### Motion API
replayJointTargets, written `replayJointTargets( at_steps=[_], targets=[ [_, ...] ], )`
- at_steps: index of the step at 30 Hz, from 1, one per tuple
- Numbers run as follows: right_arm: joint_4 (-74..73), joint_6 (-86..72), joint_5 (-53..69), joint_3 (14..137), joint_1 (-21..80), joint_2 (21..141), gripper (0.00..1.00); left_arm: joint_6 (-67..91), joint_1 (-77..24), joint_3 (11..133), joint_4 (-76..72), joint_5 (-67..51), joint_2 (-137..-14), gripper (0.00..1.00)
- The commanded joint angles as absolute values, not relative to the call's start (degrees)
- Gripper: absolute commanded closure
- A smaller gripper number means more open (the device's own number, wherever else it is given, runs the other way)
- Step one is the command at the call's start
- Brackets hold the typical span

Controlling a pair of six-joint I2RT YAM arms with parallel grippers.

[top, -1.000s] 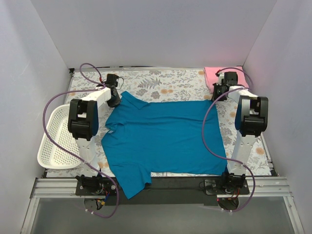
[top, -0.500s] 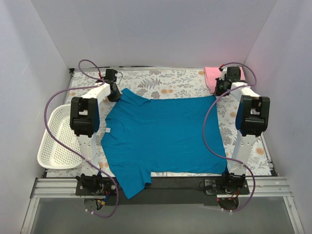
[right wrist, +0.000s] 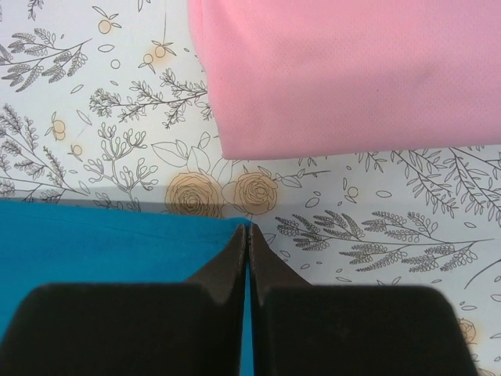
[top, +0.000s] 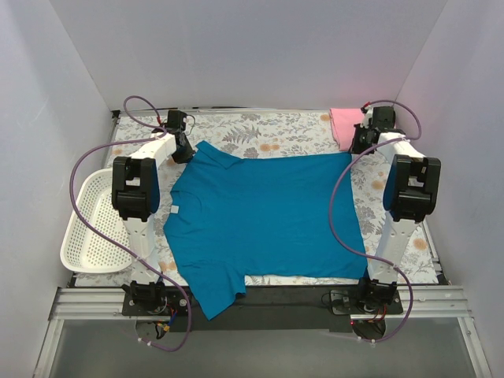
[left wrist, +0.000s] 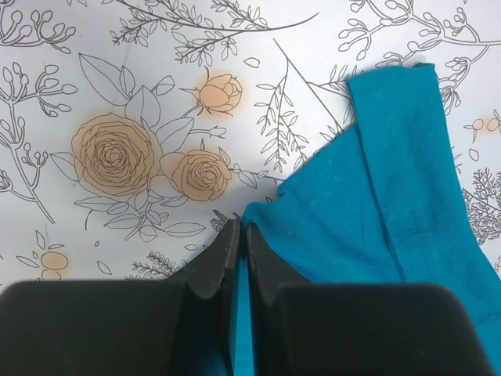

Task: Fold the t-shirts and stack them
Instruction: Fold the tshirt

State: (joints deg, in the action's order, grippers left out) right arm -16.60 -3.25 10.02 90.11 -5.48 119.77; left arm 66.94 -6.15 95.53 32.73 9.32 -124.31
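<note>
**Both grippers pinched on the far edge of the spread blue shirt**

The left gripper (left wrist: 241, 231) has its two black fingers pressed together, with only a thin sliver of blue cloth showing between them. They clamp the blue shirt (left wrist: 391, 204) at a fold beside its far sleeve, whose stitched hem runs up and away from the fingertips. The right gripper (right wrist: 248, 231) is closed just as tightly, its fingertips meeting on the far right corner of the blue shirt (right wrist: 102, 243), with a line of blue between them.

From above, the blue shirt (top: 260, 213) lies spread flat and face up on the flowered tablecloth (top: 268, 134), collar towards the left arm and bottom hem towards the right arm. The left gripper (top: 183, 146) sits at the shirt's far left corner and the right gripper (top: 361, 142) at its far right corner. A small white label (top: 173, 210) shows at the shirt's collar; it is too small to read. The shirt's near sleeve reaches past the near edge of the tablecloth onto the black rail.

The pink shirt (right wrist: 352, 70) lies folded just beyond the blue shirt's far right corner, apart from it, with a strip of tablecloth between them. A white basket (top: 88, 236) stands to the left of the blue shirt, beyond the left arm.
</note>
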Motion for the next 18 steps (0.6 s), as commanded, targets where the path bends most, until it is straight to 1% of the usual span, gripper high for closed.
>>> replayJointTargets(
  at_steps=[1,10,18],
  targets=[
    [-15.5,-4.0,11.1,89.4,-6.6,114.4,0.99,67.0,-5.6,95.6,32.2,9.3,-120.1,1.0],
    [-15.5,-5.0,11.3,84.9,-7.2,109.8,0.99,66.7,-5.6,93.3,32.2,9.3,-116.6,1.0],
    [-15.4,-6.8,11.0,79.8,-7.9,105.7,0.99,66.9,-5.5,88.4,32.3,10.3,-112.3,1.0]
  ],
)
